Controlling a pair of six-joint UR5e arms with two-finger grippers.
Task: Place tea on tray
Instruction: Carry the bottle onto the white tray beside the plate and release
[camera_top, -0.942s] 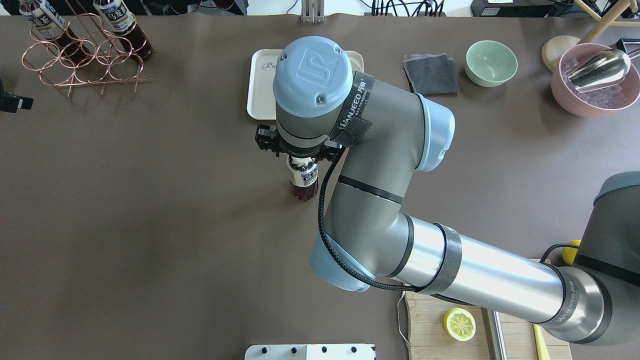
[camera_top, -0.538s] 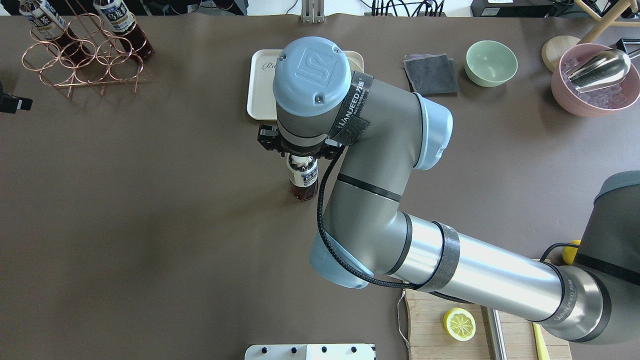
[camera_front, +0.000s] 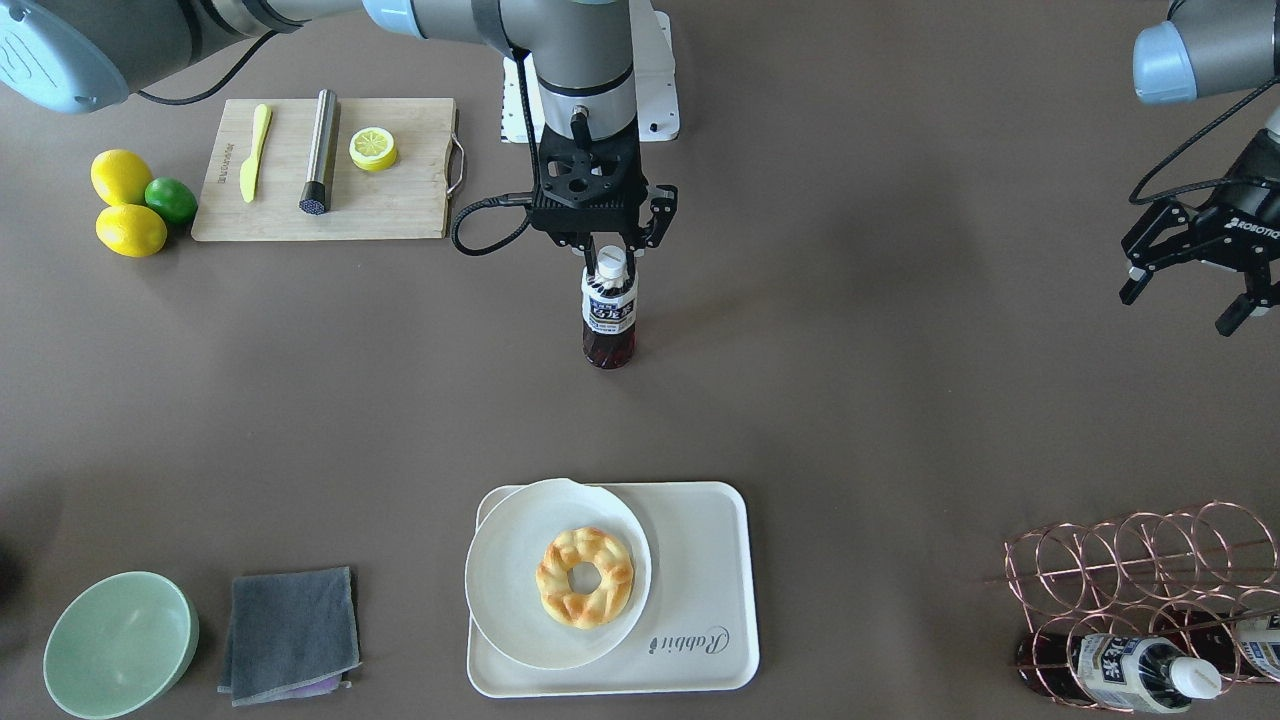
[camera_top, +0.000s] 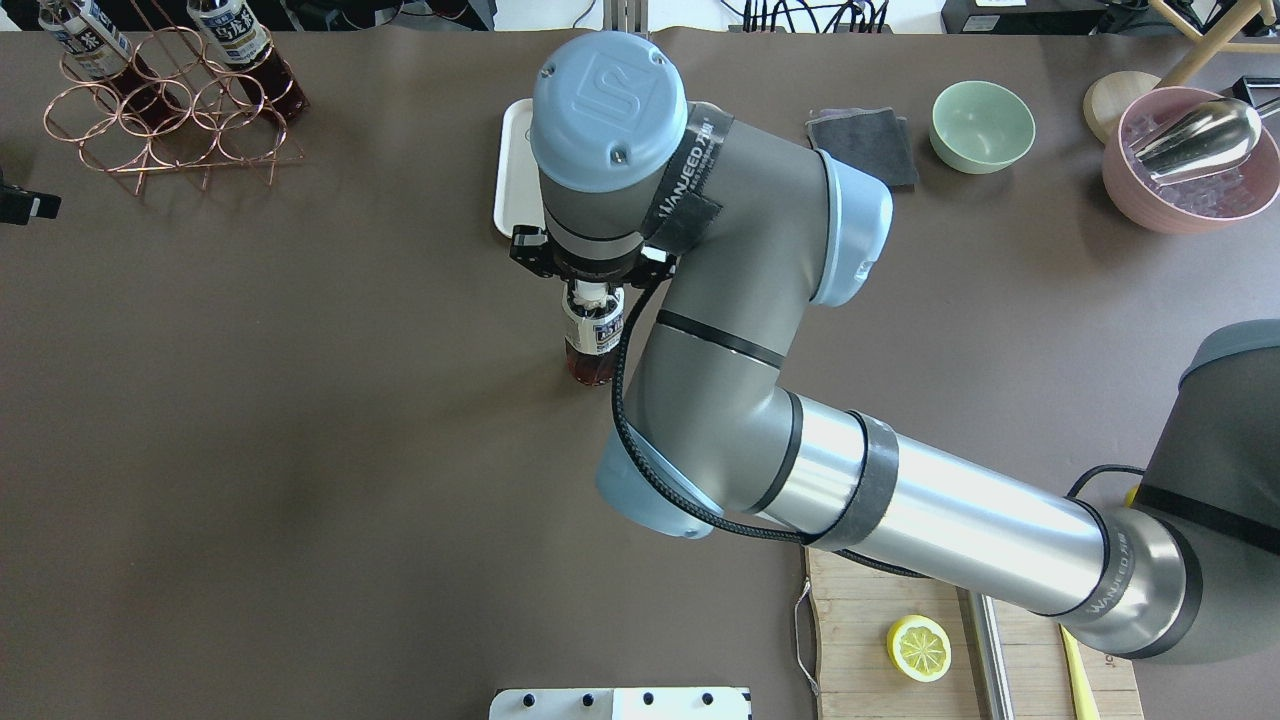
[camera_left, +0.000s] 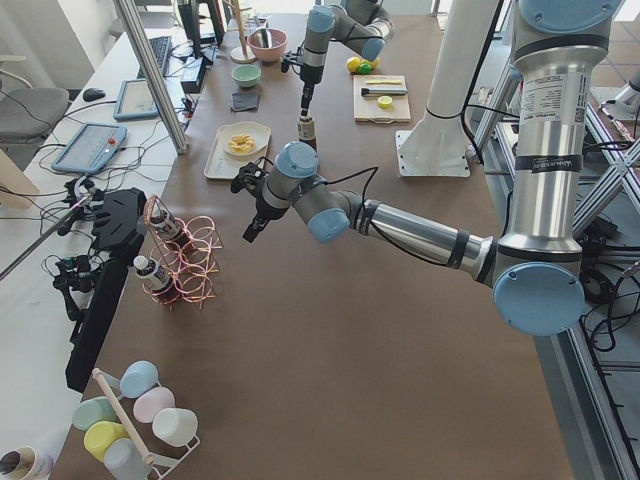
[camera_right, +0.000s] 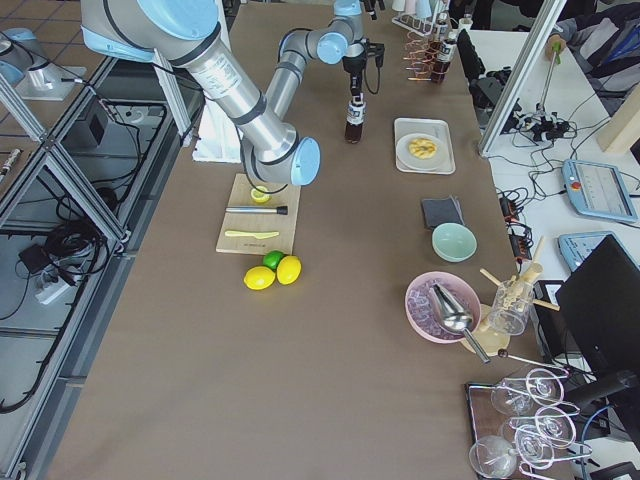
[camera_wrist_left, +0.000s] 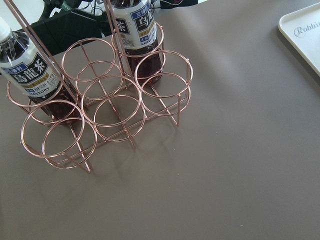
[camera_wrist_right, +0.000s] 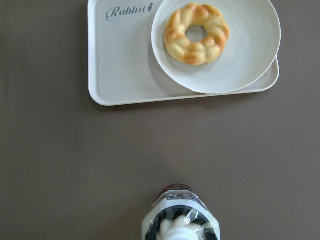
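The right gripper (camera_front: 611, 268) clamps the cap of the upright tea bottle (camera_front: 609, 318) mid-table, well apart from the tray (camera_front: 700, 570). The doughnut plate (camera_front: 510, 570) overhangs one tray edge, and the lettered side is bare. The left gripper (camera_front: 1182, 306) hangs spread, far off.

Even, diffuse overhead light; table (camera_top: 300, 450) mid-bright w/ faint soft-edged arm shadows. Right wrist view: tea (camera_wrist_right: 180, 210) at bottom edge blurred, esp. cap; tray (camera_wrist_right: 120, 65) sharp, slightly washed out. Side views: wide-angle lean twd. frame edges; overhead view's top edge overexposed.
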